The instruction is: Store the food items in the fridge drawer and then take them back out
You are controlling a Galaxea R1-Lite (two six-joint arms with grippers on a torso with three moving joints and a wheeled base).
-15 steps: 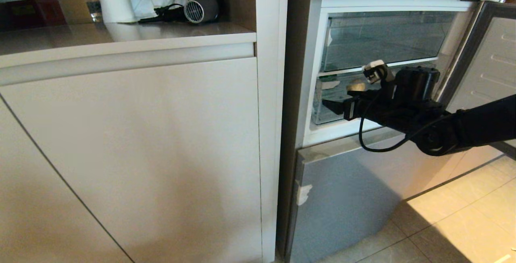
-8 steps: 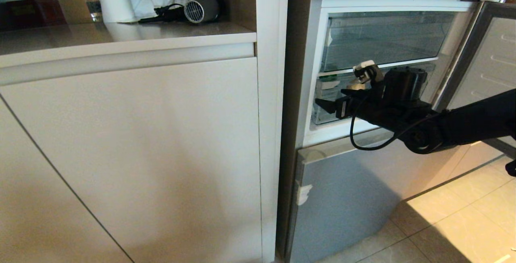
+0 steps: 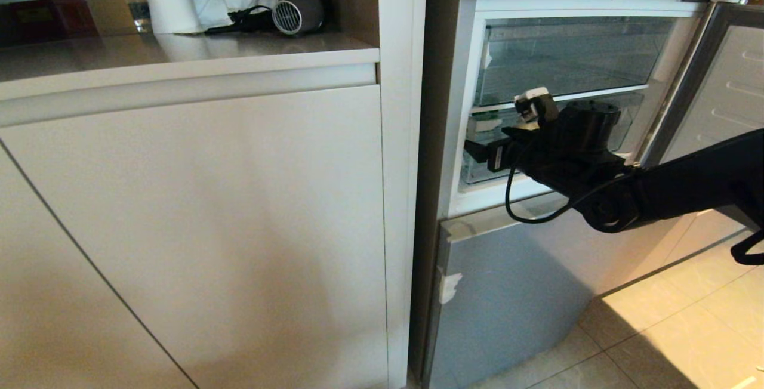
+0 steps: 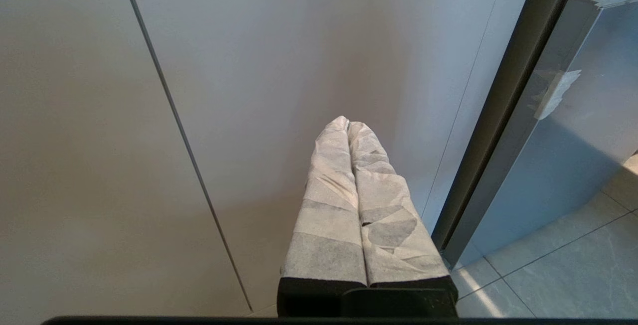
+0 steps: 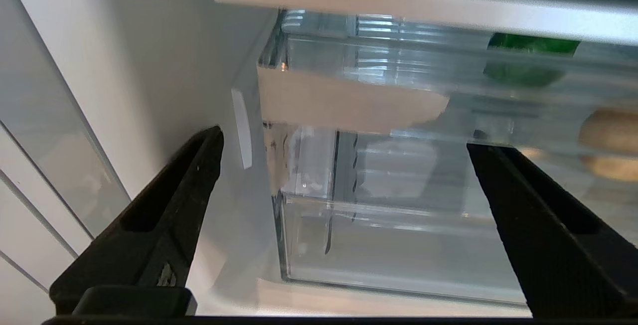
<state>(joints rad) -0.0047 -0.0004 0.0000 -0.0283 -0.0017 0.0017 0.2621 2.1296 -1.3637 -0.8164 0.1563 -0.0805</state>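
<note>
Your right gripper [image 3: 483,153] has slid left along the clear fridge drawer [image 3: 477,165], jaws wide and empty; green pepper [image 5: 528,58] and brown roll [image 5: 610,143] lie inside, so retrieval comes next

One green bell pepper [image 5: 528,58], one golden-brown lump [image 5: 610,140], two clear fridge drawers [image 3: 567,58], one hair dryer [image 3: 298,10], one paper roll [image 3: 172,8]
</note>
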